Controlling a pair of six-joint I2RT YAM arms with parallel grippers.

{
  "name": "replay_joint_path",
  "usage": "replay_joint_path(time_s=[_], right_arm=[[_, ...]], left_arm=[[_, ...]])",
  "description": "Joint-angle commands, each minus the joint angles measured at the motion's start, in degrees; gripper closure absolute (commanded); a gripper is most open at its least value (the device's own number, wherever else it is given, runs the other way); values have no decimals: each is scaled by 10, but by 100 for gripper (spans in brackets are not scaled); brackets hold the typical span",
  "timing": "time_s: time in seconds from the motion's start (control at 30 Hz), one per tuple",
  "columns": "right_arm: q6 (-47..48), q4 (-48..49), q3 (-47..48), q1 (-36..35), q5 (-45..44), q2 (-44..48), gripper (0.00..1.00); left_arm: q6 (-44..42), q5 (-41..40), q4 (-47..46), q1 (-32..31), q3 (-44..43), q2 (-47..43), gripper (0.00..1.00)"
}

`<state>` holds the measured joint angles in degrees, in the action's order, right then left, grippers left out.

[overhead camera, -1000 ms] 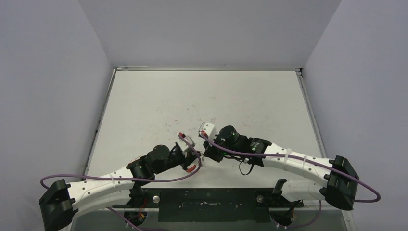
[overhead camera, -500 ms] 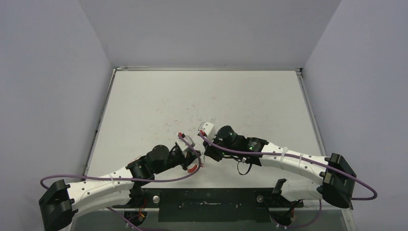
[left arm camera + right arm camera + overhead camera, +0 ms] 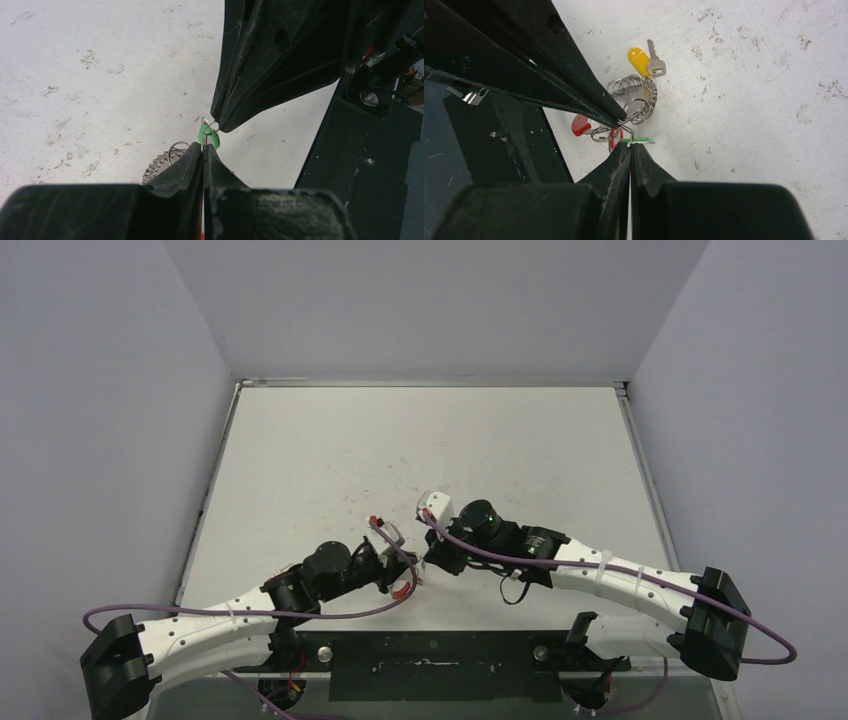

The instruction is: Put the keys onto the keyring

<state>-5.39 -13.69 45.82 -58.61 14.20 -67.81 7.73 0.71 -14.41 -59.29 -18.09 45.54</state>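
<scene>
My left gripper [image 3: 204, 149] is shut on a thin wire ring, and a green tag shows past its tips. My right gripper [image 3: 630, 145] is shut on a thin wire loop of the keyring [image 3: 630, 136] right at that green tag [image 3: 640, 141]. The two grippers meet tip to tip well above the table, also in the top view [image 3: 420, 570]. Below them lie linked wire rings [image 3: 636, 110], a red piece [image 3: 616, 137], a red tag [image 3: 580, 124] and a yellow-tagged key [image 3: 644, 60].
A coiled metal spring chain [image 3: 631, 87] lies among the rings and shows in the left wrist view [image 3: 157, 165]. The black base plate [image 3: 430, 665] at the table's near edge is close behind the grippers. The white table [image 3: 420, 440] has side walls.
The right arm's wrist has shifted slightly. Both grippers stay shut and tip to tip at the same spot.
</scene>
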Motion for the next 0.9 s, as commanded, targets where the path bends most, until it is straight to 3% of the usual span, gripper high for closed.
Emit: replay_joint_path(time_s=[0.0,0.27,0.87], right_arm=[[-7,21,4,-4,23,25,100],[-7,29,5,-4,44,29,100],[-23,23,24,-3,-22,-15,100]], left_arm=[[-6,2,-45,-3,1,-7,100],[-6,2,-45,-3,1,-8,100],[-9,11,-35,-3,-1,-17,100]])
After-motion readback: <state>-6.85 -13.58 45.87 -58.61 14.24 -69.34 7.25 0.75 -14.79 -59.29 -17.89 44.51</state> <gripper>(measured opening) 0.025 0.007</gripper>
